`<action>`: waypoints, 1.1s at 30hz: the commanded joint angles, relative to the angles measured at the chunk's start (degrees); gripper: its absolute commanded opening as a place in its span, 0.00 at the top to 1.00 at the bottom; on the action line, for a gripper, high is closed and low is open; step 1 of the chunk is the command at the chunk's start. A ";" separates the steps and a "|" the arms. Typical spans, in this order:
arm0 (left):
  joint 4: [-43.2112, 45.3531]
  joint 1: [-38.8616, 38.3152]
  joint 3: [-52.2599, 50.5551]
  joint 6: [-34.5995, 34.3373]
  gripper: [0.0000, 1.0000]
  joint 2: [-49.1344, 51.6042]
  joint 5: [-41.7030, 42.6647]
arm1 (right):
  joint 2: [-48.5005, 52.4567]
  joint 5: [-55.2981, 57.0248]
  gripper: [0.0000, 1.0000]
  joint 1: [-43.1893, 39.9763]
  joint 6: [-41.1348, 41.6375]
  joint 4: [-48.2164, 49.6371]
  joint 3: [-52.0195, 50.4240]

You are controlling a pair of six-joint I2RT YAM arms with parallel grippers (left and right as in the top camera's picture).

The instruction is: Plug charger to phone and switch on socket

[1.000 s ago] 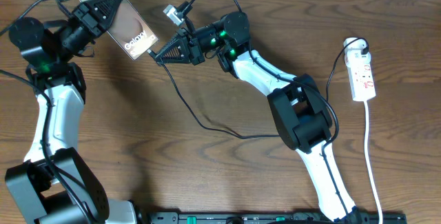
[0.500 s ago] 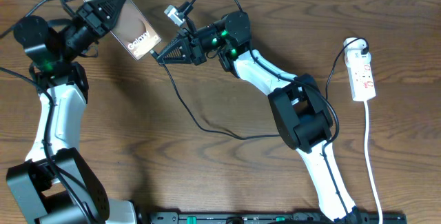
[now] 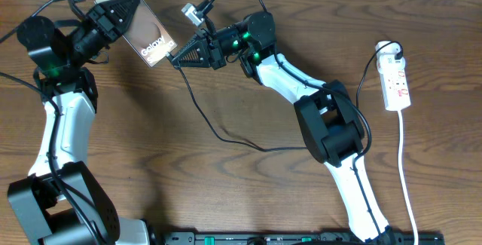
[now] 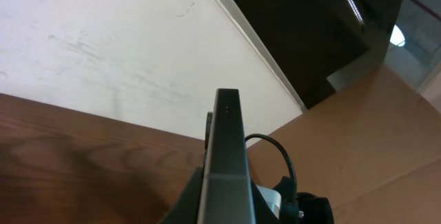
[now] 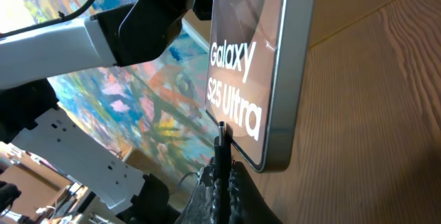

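At the far left of the wooden table [image 3: 226,200], the left gripper [image 3: 114,11] is clamped across the Galaxy phone [image 3: 149,38]. It holds the phone tilted, with the lower short edge toward the right gripper [image 3: 178,58]. The phone appears rigid, glossy and slippery, with a breakable back. Grip it by the flat front and back faces, as here, and leave the port end free.

At the right edge lies the white power strip [image 3: 397,83], well apart from both arms. It looks light and may slide when its switch is pressed.

The charger [image 3: 241,145] trails limp across the table. It is too soft to push, so hold it at the stiff plug body. The right gripper is closed on that body, and the plug tip [image 5: 221,129] meets the phone's lower edge. Whether the tip has entered the port cannot be told.
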 commanded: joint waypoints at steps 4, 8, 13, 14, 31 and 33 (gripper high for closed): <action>0.44 -0.46 0.63 -1.62 0.93 -1.09 -0.70 | -1.81 3.02 0.99 -0.35 0.55 0.17 0.90; 0.44 -0.46 0.63 -1.57 0.93 -1.09 -2.67 | -1.81 2.97 0.99 -0.35 0.55 0.15 0.92; 0.44 -0.46 0.63 -1.55 0.93 -1.09 -4.66 | -1.81 2.97 0.99 -0.35 0.55 0.15 0.92; 0.44 -0.44 0.63 -1.51 0.93 -1.09 -5.09 | -1.81 2.97 0.99 -0.35 0.55 0.15 0.92; 0.44 -0.39 0.63 -5.27 0.92 -1.09 -8.22 | -1.81 2.54 0.99 -0.35 0.55 0.15 0.92; 0.44 -0.39 0.63 -5.53 0.93 -1.09 -8.15 | -1.81 2.54 0.99 -0.35 0.55 0.15 0.90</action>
